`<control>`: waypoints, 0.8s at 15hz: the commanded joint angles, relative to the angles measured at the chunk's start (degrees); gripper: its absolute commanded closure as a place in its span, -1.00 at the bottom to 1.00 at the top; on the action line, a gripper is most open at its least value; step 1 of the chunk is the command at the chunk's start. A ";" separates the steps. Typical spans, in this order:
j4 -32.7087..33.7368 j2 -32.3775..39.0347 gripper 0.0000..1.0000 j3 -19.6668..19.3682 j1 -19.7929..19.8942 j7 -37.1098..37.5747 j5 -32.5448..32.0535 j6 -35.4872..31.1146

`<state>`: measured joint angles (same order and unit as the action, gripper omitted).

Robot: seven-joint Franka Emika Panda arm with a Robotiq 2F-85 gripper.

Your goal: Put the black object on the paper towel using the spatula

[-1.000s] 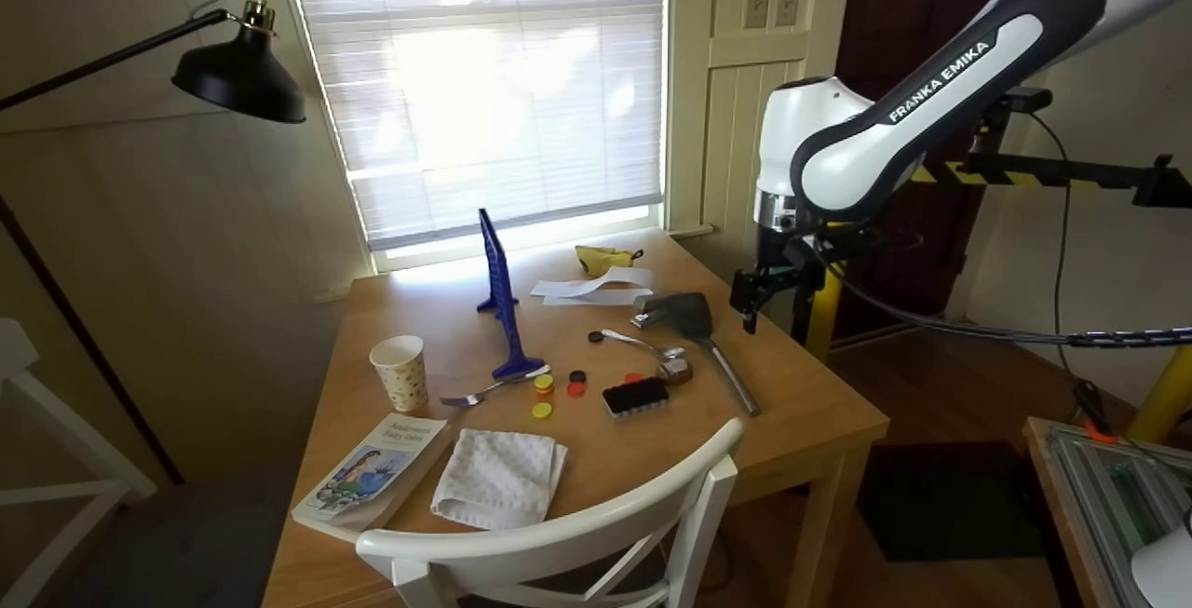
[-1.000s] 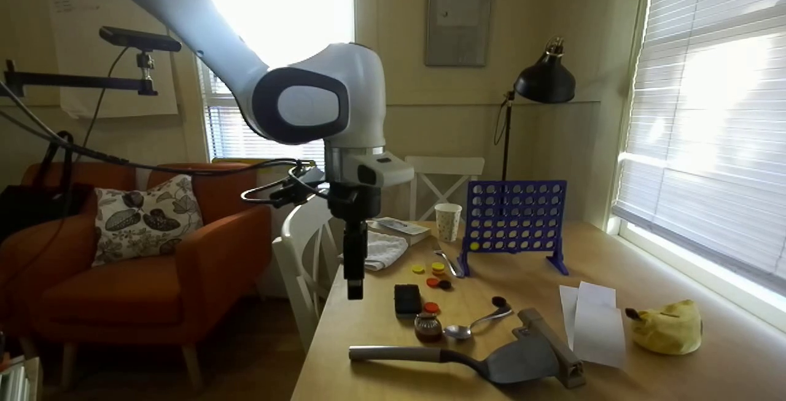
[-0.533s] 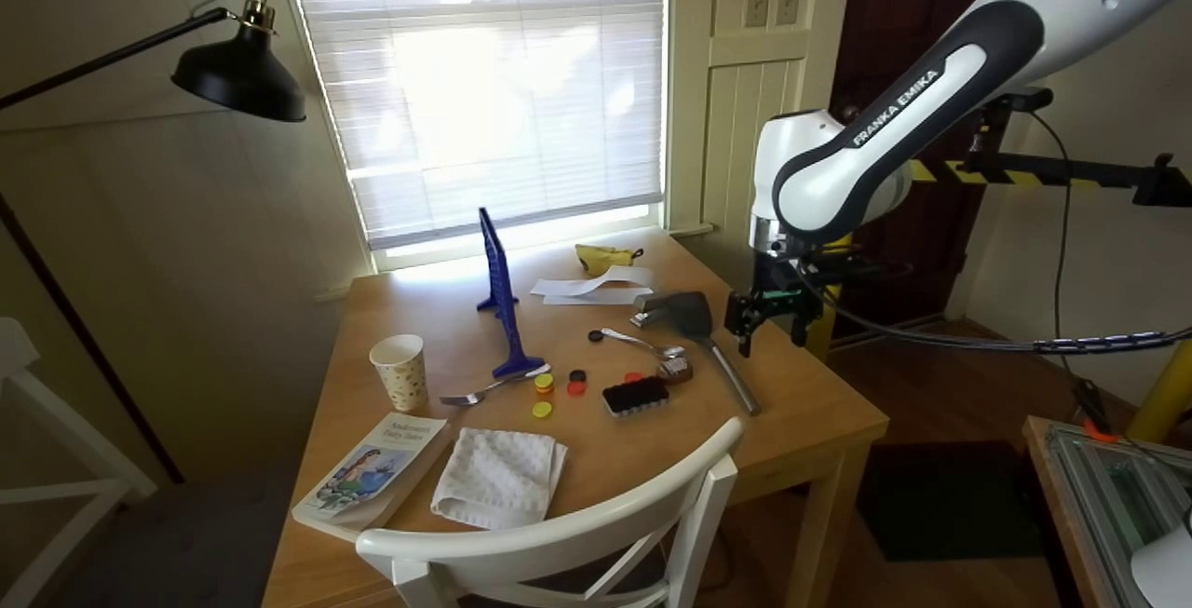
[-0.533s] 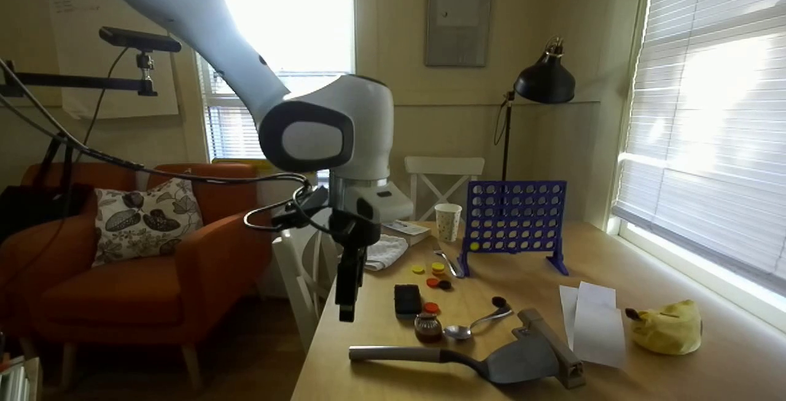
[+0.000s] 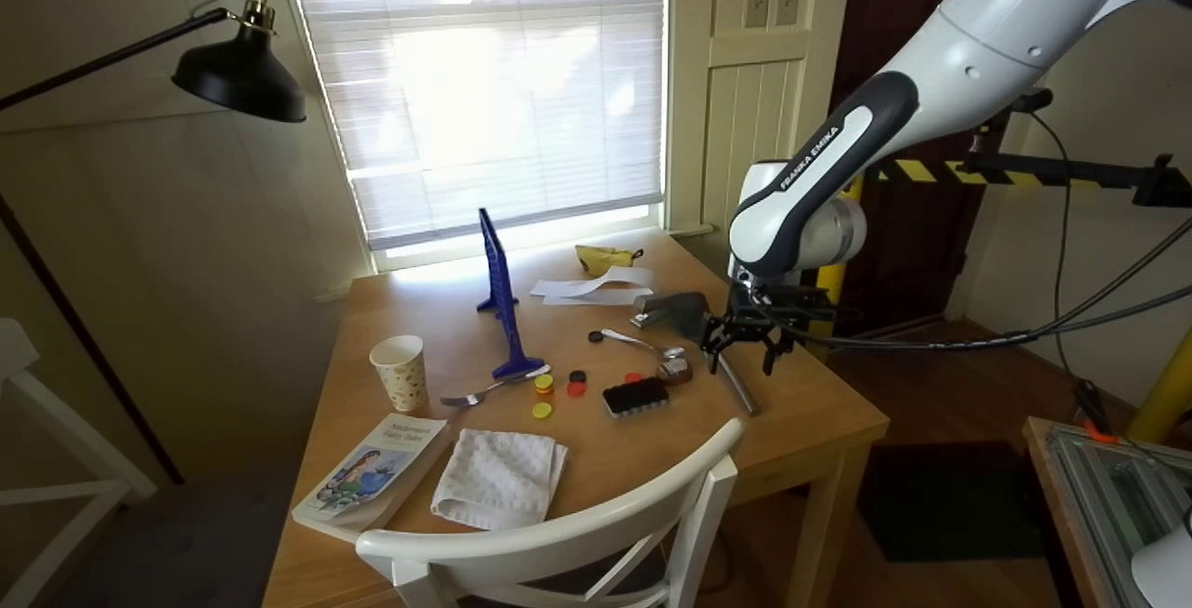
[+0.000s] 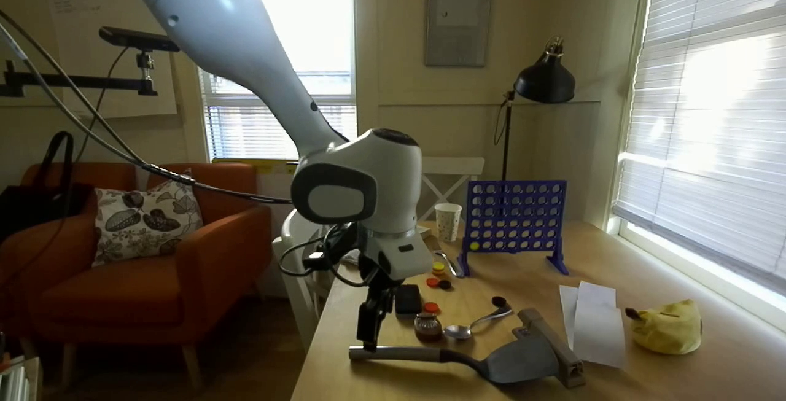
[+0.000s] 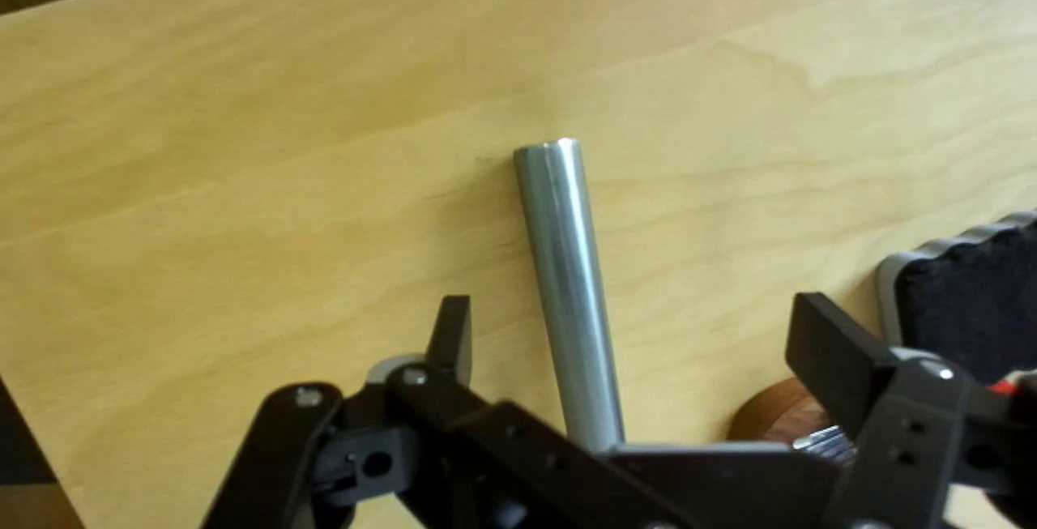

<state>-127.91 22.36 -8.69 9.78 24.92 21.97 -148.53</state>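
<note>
Clearance at the end effector (image 7: 630,318): room between the fingers (image 7: 834,343), crowded on one flank.
In the wrist view the spatula handle (image 7: 571,294) runs between the fingers, table (image 7: 324,108) surface showing on either side, wider gap toward the black object (image 7: 972,302); more table past the handle's tip. In the way: round brown item (image 7: 774,414), partly behind one finger; black object near, past that finger. Farther off: white chair (image 5: 559,538) at the table edge; blue rack (image 6: 509,218) well apart. Height above table: several centimetres.

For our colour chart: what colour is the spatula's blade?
The spatula blade is grey, best seen in an exterior view.
</note>
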 commanded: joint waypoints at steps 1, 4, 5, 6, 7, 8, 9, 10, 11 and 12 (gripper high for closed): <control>4.60 5.53 -1.00 0.80 0.34 -0.71 2.32 -4.00; 6.40 7.97 -1.00 -0.05 -0.59 0.49 0.58 -6.35; 6.77 8.52 -1.00 -0.18 -0.74 0.57 0.32 -6.91; 7.03 9.02 -1.00 -0.40 -0.98 0.69 -0.05 -7.44; 7.21 9.36 -1.00 -0.61 -1.16 0.78 -0.42 -7.55; 7.14 9.62 -1.00 -0.95 -1.46 0.90 -0.84 -8.07; 7.03 9.66 -0.96 -1.13 -1.51 0.85 -0.97 -8.09; 6.91 9.73 -0.79 -1.41 -1.64 0.80 -1.21 -8.10; 6.68 9.72 -0.71 -1.98 -1.92 1.03 -1.68 -7.87; 6.47 9.61 -0.56 -2.44 -2.08 1.08 -2.04 -7.63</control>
<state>-121.90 31.14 -9.51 8.79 24.96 21.91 -155.82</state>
